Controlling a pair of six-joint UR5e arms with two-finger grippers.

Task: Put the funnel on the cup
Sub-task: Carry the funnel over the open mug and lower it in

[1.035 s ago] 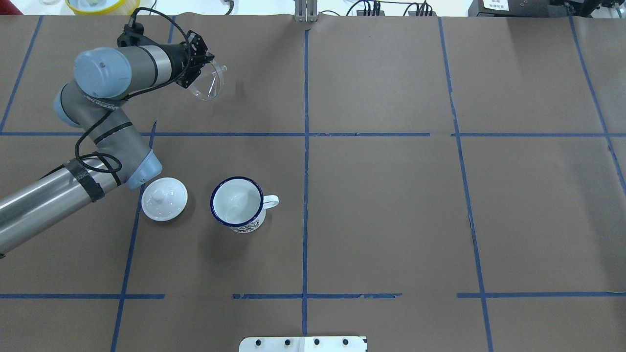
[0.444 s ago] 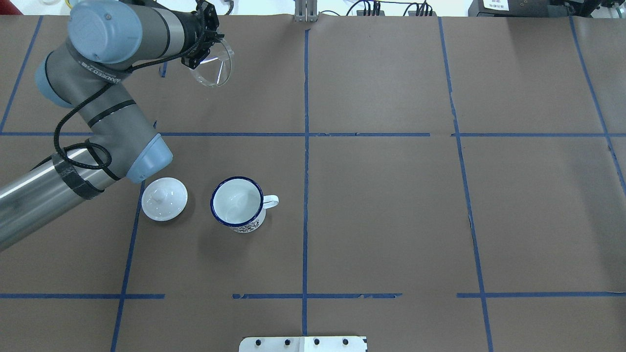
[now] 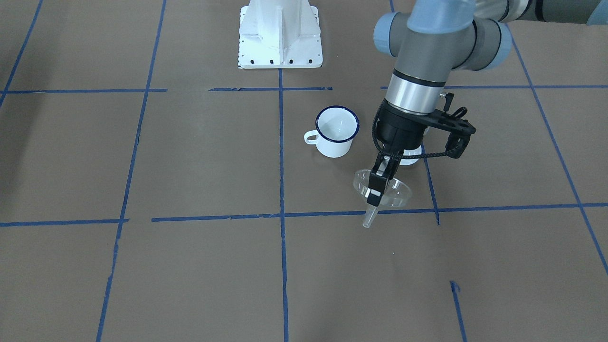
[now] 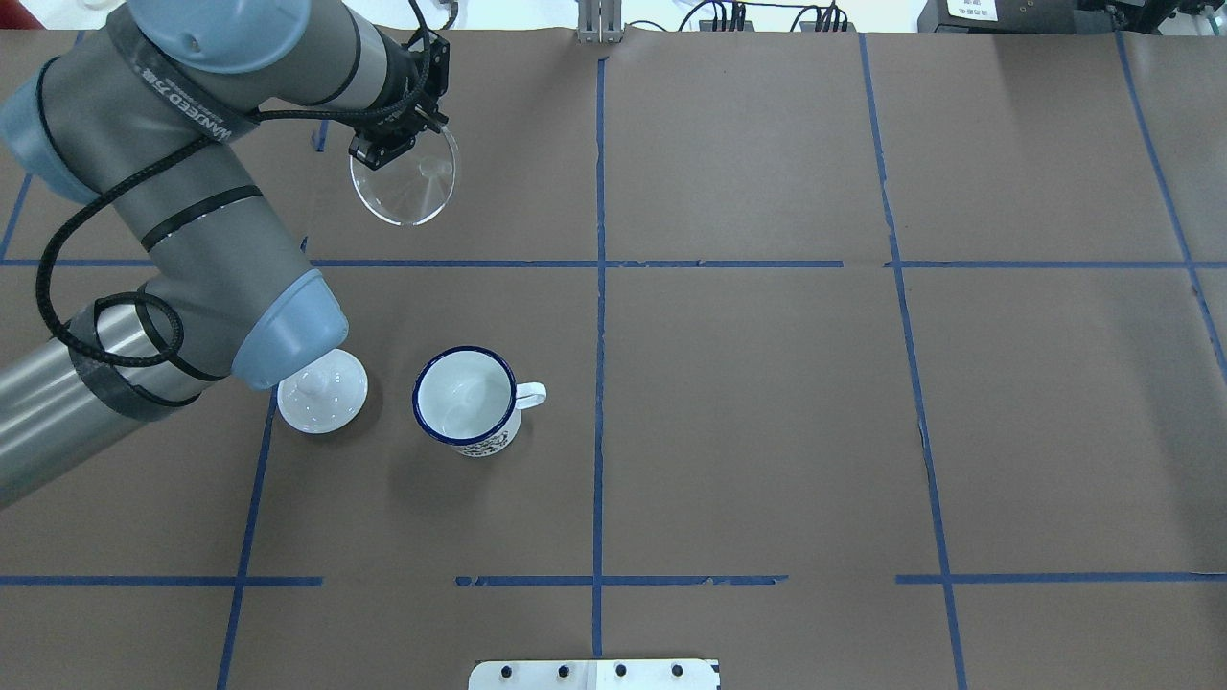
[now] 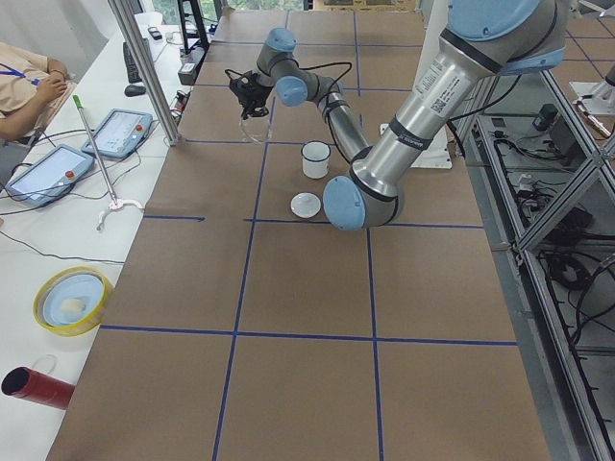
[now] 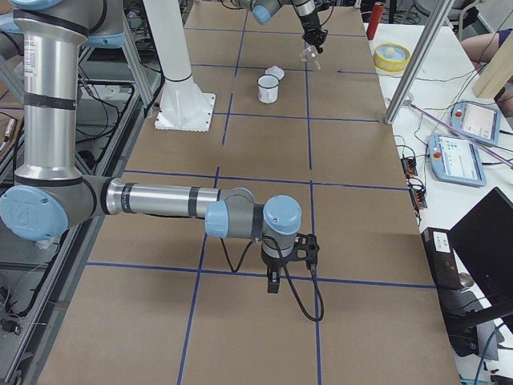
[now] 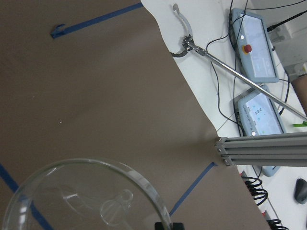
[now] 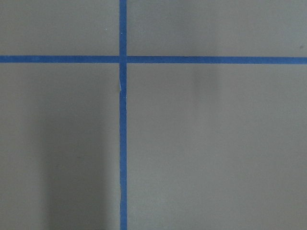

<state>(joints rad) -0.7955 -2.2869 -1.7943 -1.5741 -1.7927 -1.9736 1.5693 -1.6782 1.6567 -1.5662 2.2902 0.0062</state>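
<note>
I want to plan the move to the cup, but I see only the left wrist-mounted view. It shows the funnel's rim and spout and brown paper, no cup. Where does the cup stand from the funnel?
Observer: The cup stands upright on the table, apart from the funnel. It is nearer to the robot's base and a little to the robot's right.
Operator: Does anything lie close to the cup that I could hit?
Observer: Yes. A white lid lies beside the cup on the robot's left side, not touching it.
</note>
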